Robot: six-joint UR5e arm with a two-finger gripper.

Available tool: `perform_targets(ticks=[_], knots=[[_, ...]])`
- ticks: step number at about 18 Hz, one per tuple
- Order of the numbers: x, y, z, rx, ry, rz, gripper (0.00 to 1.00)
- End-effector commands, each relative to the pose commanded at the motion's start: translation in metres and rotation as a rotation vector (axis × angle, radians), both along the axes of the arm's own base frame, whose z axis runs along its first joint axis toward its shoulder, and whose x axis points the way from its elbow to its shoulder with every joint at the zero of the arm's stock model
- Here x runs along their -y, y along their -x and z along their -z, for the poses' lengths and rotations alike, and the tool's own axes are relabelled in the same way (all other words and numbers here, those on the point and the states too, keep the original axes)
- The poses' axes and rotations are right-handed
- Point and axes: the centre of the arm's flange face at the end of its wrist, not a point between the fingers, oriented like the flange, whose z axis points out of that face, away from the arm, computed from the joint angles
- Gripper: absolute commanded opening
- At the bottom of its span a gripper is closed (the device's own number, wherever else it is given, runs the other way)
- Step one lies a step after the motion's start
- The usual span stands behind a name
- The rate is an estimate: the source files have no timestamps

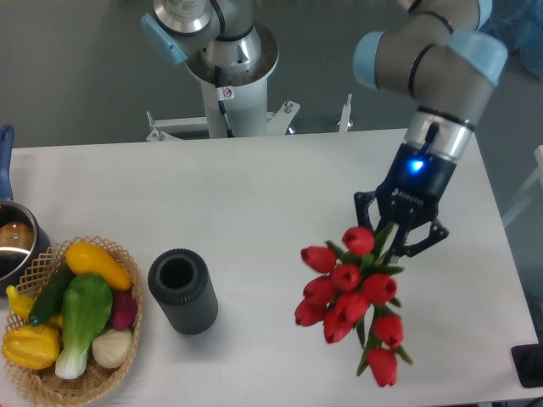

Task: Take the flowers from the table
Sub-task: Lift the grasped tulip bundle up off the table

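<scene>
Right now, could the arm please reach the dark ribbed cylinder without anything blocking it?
Probably not yet: the tool is shut on the tulips, though the table toward the cylinder lies bare.

The flowers [352, 297] are bright red with green leaves and stems; the table [254, 195] beneath is plain white; the gripper [399, 240] is black, with a small blue light glowing just above it at twelve o'clock; the arm [441, 64] is grey with pale blue caps and a silver band; the cylinder [181, 290] is dark grey, ribbed round its side; the wicker basket [97, 373] is tan and woven, holding yellow, green, purple and whitish vegetables [72, 309]; the floor [76, 76] is grey.
</scene>
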Motion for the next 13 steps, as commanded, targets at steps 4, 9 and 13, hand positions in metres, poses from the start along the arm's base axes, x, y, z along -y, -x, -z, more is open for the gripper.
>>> perform_targets(ticks=[4, 9, 13], knots=[[0.0072, 0.0029, -0.0069, 0.022, -0.046, -0.002, 0.24], [0.0111, 0.0028, -0.0103, 0.022, -0.049, -0.009, 0.24], [0.0139, 0.0041, -0.0123, 0.024, -0.061, -0.010, 0.24]])
